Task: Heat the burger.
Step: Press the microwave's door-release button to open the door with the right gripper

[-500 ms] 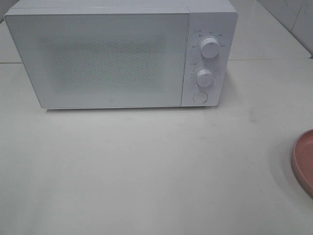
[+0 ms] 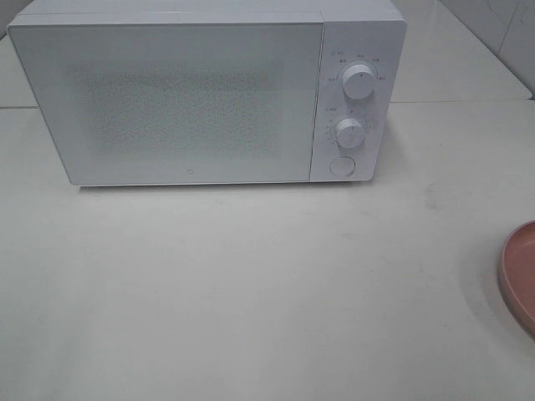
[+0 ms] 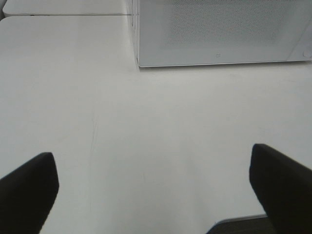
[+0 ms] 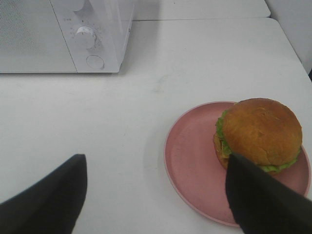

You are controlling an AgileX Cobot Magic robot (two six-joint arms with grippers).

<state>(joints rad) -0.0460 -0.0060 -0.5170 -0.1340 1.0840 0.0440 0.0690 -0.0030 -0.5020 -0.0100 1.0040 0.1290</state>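
The burger [image 4: 258, 132], with a golden-brown bun and green lettuce, sits on a pink plate [image 4: 190, 156]; in the exterior high view only the plate's rim [image 2: 518, 276] shows at the right edge and the burger is out of view. My right gripper [image 4: 156, 195] hovers open over the table, with one finger [image 4: 263, 200] overlapping the plate's near side beside the burger. My left gripper [image 3: 153, 190] is open over bare table, facing the white microwave [image 3: 219, 31]. The microwave [image 2: 201, 96] has its door shut. Neither gripper shows in the exterior high view.
Two white knobs [image 2: 358, 81] [image 2: 349, 132] and a round button [image 2: 341, 166] sit on the microwave's right panel. The white table [image 2: 251, 284] stretches in front of the microwave. A tiled wall [image 2: 501, 25] stands at the back right.
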